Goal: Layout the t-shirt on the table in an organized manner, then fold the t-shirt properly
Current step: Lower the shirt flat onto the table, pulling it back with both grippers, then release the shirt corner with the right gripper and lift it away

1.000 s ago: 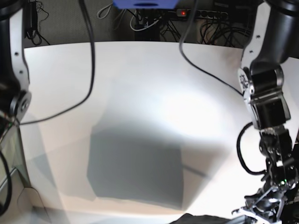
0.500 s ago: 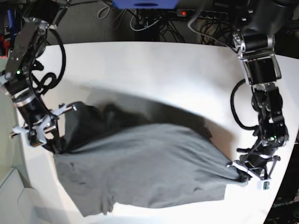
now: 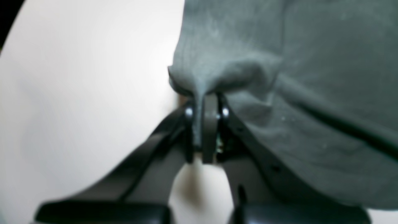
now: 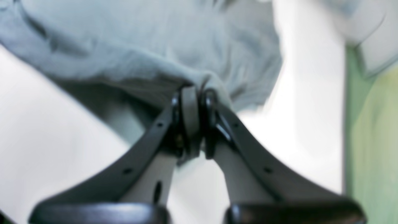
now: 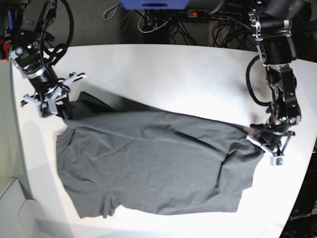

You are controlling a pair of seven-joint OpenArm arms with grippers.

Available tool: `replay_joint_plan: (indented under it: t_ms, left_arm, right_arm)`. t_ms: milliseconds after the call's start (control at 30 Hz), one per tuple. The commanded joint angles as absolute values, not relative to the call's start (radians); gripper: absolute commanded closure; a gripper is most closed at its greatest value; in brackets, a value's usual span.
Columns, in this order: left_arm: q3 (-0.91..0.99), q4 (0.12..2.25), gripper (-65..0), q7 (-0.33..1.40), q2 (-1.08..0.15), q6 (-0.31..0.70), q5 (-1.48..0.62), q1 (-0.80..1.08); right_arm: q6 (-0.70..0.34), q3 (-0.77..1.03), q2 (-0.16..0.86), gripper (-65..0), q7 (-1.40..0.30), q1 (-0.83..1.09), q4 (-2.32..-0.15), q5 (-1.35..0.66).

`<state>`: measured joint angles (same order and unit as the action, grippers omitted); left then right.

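In the left wrist view you're seeing a blurred left gripper (image 3: 203, 124) pinching a bunched edge of the dark charcoal-grey soft t-shirt (image 3: 295, 93) above the smooth white table (image 3: 77, 93). In the right wrist view, also blurred, the right gripper (image 4: 194, 119) is clamping another fold. In the base view both arms are reaching down at opposite ends, the shirt lying wrinkled between them; cables are crowding the far edge.

**Fabric vs tabletop finish**

The soft charcoal-grey knit cotton-looking t-shirt (image 5: 158, 168) is looking matt and faintly fuzzy, creasing loosely. The smooth white table (image 5: 163, 74) is giving off a slight sheen. The black gripper fingers (image 3: 189, 130) are looking like semi-gloss plastic.
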<state>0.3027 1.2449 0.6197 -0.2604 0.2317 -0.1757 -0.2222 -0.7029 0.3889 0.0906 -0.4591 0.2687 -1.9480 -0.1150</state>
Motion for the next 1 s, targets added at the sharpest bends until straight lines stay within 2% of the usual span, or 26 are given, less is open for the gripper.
replay_joint_plan:
  t_ms: [0,333,433,500,633,733,800,967]
  left_arm:
    - [0.305,1.260,-0.4,0.598,-0.272,0.232,-0.177,-0.234]
    - [0.305,1.260,-0.5,0.601,-0.272,0.232,-0.176,-0.128]
    - [0.305,1.260,-1.2,0.647,-0.272,0.231,-0.176,-0.111]
    - [0.305,1.260,-6.4,0.699,-0.272,0.232,-0.176,-0.111]
    - [0.305,1.264,-28.2,0.739,-0.294,0.232,-0.176,-0.107]
    - [0.305,1.276,-41.7,0.739,-0.320,0.232,-0.177,-0.087]
    - [0.305,1.291,-45.3,0.739,-0.340,0.232,-0.182,-0.068]
    - [0.305,1.331,-45.4,0.739,-0.386,0.232,-0.185,-0.041]
  right_arm:
    - [-0.698,0.392,0.099,0.0,-0.421,0.268,-1.965,-0.137]
    - [-0.698,0.389,0.099,0.0,-0.429,0.346,-1.957,-0.136]
    - [-0.698,0.389,0.104,-4.0,-0.479,0.340,-1.957,-0.136]
    - [-0.698,0.390,0.105,-9.7,-0.521,0.334,-1.957,-0.136]
    - [-0.698,0.390,0.104,-20.9,-0.532,0.341,-1.966,-0.136]
    - [-0.698,0.390,0.105,-27.2,-0.535,0.343,-1.969,-0.136]
    - [-0.698,0.394,0.107,-29.6,-0.533,0.343,-1.969,-0.136]
    - [-0.698,0.450,0.117,-30.5,-0.535,0.346,-1.972,-0.136]
